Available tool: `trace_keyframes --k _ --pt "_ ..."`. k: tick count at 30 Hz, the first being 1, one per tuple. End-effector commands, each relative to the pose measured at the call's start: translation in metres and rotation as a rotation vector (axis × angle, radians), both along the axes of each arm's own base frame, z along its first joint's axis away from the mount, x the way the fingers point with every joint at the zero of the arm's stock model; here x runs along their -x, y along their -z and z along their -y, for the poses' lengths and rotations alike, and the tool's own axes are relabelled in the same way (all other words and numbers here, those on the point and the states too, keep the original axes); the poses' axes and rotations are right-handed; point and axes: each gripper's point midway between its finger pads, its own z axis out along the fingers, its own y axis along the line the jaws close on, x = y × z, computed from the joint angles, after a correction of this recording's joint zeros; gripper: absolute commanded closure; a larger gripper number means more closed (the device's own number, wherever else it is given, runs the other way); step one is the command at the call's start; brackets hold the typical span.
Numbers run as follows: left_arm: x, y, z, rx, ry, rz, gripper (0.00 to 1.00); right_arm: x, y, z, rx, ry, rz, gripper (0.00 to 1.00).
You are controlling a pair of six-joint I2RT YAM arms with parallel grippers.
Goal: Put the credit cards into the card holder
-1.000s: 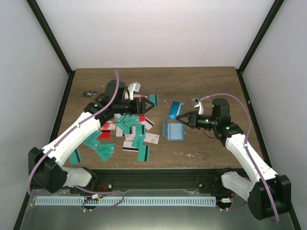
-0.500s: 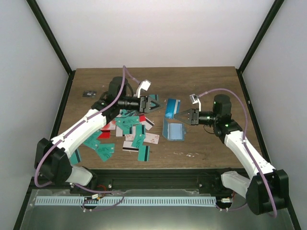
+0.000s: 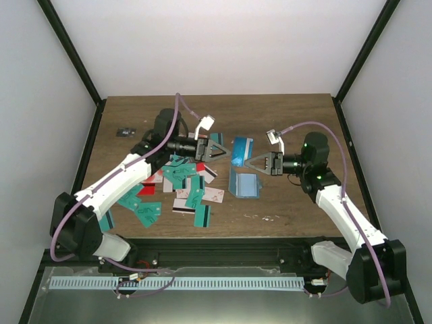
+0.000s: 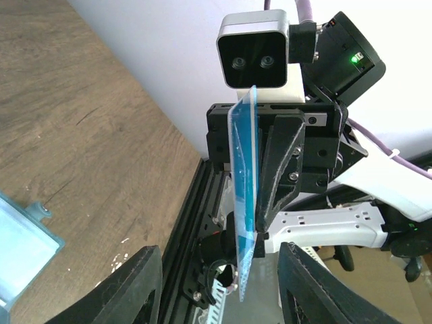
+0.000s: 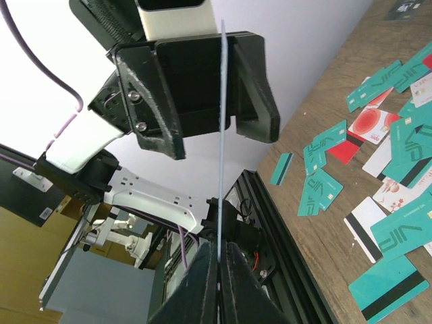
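My right gripper (image 3: 255, 162) is shut on a thin blue-teal credit card (image 3: 240, 150) and holds it upright in the air above the table; the right wrist view shows the card edge-on (image 5: 220, 121) between my shut right gripper (image 5: 219, 270). My left gripper (image 3: 217, 150) is open and faces the card from the left; in the left wrist view the card (image 4: 244, 196) hangs between the spread fingers of the left gripper (image 4: 219, 287). The blue-teal card holder (image 3: 246, 184) lies open on the table below the card. Several more credit cards (image 3: 183, 181) lie scattered at left.
A small dark object (image 3: 125, 131) lies at the table's far left. The black frame rail (image 3: 216, 243) runs along the near table edge. Scattered teal, red and white cards (image 5: 378, 142) cover the wood beneath the left arm.
The right gripper has carried the card up. The left gripper has risen and reached right, so it now faces the card closely.
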Motion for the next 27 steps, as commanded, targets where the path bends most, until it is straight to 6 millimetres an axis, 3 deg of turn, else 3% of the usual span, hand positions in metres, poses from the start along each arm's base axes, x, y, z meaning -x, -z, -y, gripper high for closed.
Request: trace_keyframes --k 1,11,15,22,27 --pt "0.004 0.001 0.005 0.033 0.044 0.005 0.51 0.006 -0.006 0.002 -0.020 -0.040 0.030 0.99" --pt "0.008 -0.010 0.011 0.110 0.091 -0.010 0.58 0.005 -0.008 0.001 -0.026 -0.058 0.031 0.99" --pt "0.007 -0.011 0.013 0.115 0.094 -0.024 0.67 0.005 -0.007 0.001 -0.026 -0.065 0.027 0.99" --pt "0.007 -0.007 0.018 0.117 0.112 -0.039 0.73 0.001 -0.007 0.000 -0.026 -0.063 0.028 0.99" --pt "0.004 -0.005 0.020 0.116 0.112 -0.049 0.92 -0.001 -0.006 -0.001 -0.026 -0.067 0.031 0.99"
